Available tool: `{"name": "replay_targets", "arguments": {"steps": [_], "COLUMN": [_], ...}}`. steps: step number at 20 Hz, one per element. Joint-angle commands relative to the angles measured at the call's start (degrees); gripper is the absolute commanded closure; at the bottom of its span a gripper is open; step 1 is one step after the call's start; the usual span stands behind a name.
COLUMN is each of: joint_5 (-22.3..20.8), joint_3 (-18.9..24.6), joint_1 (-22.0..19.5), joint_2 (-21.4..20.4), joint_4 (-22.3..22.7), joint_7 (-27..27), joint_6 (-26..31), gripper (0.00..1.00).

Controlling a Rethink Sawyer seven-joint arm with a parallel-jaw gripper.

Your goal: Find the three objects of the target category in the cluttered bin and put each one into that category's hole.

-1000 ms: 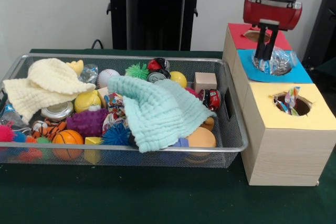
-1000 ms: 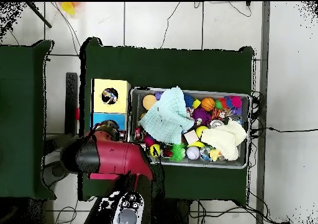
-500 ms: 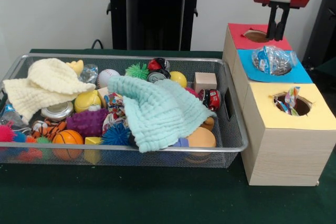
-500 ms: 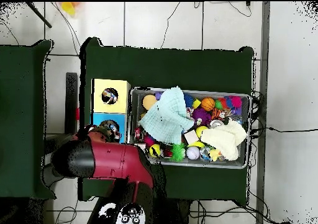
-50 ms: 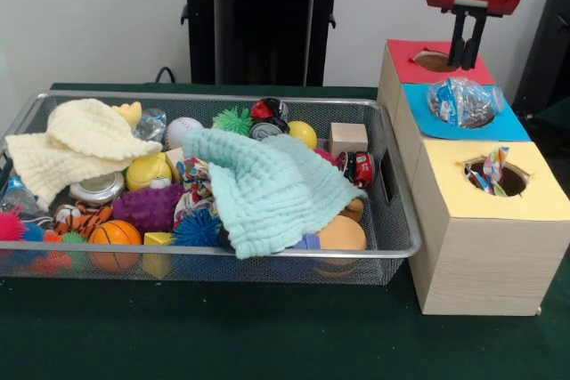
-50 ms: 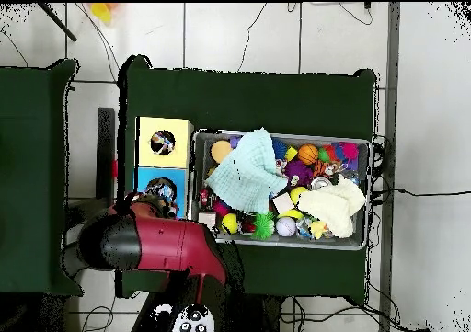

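A crumpled clear plastic bottle (image 5: 461, 101) rests on top of the blue hole of the wooden sorting box (image 5: 472, 255), bulging above the rim. My gripper (image 5: 467, 52) hangs well above the box, over the red section's hole (image 5: 435, 60), closed and with nothing between its fingers. The yellow section's hole (image 5: 496, 176) has colourful wrappers sticking out. In the overhead view the red arm (image 6: 152, 241) covers the red section, and the blue section (image 6: 162, 187) and yellow section (image 6: 163, 142) show beside the bin (image 6: 197, 163).
The wire mesh bin (image 5: 396, 220) left of the box holds a mint cloth (image 5: 267, 189), a cream cloth (image 5: 80, 144), several balls, a wooden cube (image 5: 347, 139), cans and spiky toys. A black stand (image 5: 258, 20) rises behind the bin.
My gripper stayed closed, rose a little from the blue hole and moved slightly sideways. The bottle stayed on the hole. The bin's contents are unchanged.
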Motion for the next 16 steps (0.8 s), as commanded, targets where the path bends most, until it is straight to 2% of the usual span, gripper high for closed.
{"name": "replay_targets", "arguments": {"steps": [1,11,16], "joint_5": [-3.81,-3.66,-3.94], "joint_3": [7.03,5.98,4.34], "joint_1": [-1.16,0.35,1.57], "joint_2": [2.73,3.91,6.31], "joint_4": [7.87,7.86,6.03], "joint_7": [6.12,6.87,7.17], "joint_6": [-7.83,-9.43,-10.97], "gripper": [1.0,1.0,1.0]}}
